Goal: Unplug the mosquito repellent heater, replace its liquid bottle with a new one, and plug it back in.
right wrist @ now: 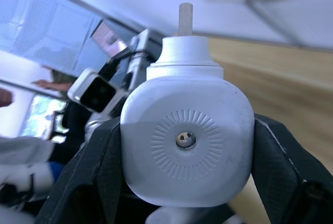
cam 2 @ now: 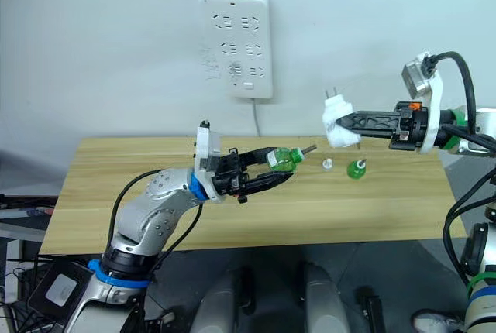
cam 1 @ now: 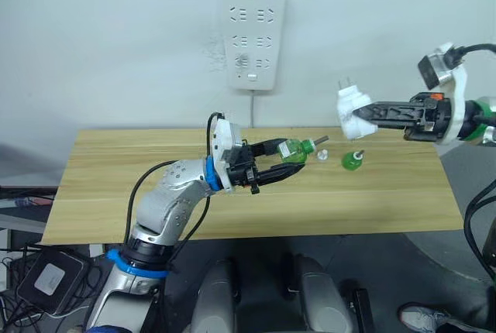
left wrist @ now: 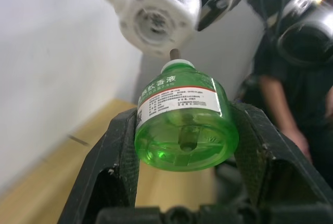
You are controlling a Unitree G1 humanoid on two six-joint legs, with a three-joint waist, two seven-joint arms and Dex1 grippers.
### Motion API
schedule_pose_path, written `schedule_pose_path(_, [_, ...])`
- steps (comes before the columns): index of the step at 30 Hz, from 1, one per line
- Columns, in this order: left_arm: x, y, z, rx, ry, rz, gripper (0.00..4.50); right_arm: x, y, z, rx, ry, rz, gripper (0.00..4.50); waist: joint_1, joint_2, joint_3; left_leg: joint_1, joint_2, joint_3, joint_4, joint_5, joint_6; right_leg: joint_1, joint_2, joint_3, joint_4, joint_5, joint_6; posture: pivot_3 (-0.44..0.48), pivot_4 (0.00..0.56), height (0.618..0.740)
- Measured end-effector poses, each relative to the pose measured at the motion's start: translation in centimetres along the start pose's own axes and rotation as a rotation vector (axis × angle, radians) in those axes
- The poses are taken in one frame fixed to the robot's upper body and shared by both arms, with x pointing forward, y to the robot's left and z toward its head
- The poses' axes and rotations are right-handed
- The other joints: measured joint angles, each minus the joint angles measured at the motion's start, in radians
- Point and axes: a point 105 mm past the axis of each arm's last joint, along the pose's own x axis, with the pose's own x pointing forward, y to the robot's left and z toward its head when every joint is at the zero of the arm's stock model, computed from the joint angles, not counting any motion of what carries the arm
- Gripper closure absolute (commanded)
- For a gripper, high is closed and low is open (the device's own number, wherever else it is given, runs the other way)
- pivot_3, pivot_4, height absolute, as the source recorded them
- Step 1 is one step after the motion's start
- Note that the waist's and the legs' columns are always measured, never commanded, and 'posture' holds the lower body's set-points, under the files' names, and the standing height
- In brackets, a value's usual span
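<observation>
Left tool (cam 1: pixel 280 164) was clamped on a green bottle (cam 1: pixel 293 150), held above the wooden surface (cam 1: pixel 232 209). Right tool (cam 1: pixel 364 120) gripped the white heater (cam 1: pixel 353 114) in the air, prongs up. Another green bottle (cam 1: pixel 352 160) and a small white cap (cam 1: pixel 322 156) sat on the surface.

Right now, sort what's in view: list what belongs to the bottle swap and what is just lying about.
Job:
- small white rounded plastic heater, clamped in the right gripper
- green liquid bottle with a wick, clamped in the left gripper
- second green bottle on the wooden table
- small white cap
- long white wall power strip

Lying about:
- dark box on the floor
</observation>
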Motion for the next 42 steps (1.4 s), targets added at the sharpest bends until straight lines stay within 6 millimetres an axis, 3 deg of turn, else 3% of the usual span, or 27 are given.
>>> schedule_pose_path(10, [0.9, -0.4, 0.7, 0.114, -0.047, -0.039, 2.25, 0.2, 1.0, 0.7, 0.01, 0.034, 0.016, 1.53, -0.006, 0.0, 0.0, 0.0, 0.002, -0.001, 0.0, 0.0, 0.0, 0.0, 0.001, -0.001, 0.001, 0.0, 0.0, -0.217, 0.309, 0.74])
schedule_pose_path(42, [1.1, -0.5, 0.8, 0.137, -0.045, -0.063, 2.25, 1.2, 1.7, -0.6, 0.011, 0.105, 0.048, 1.53, -0.004, 0.0, 0.0, 0.0, 0.002, -0.001, 0.0, 0.0, 0.0, 0.0, 0.001, -0.001, 0.001, 0.0, 0.0, -0.185, 0.299, 0.74])
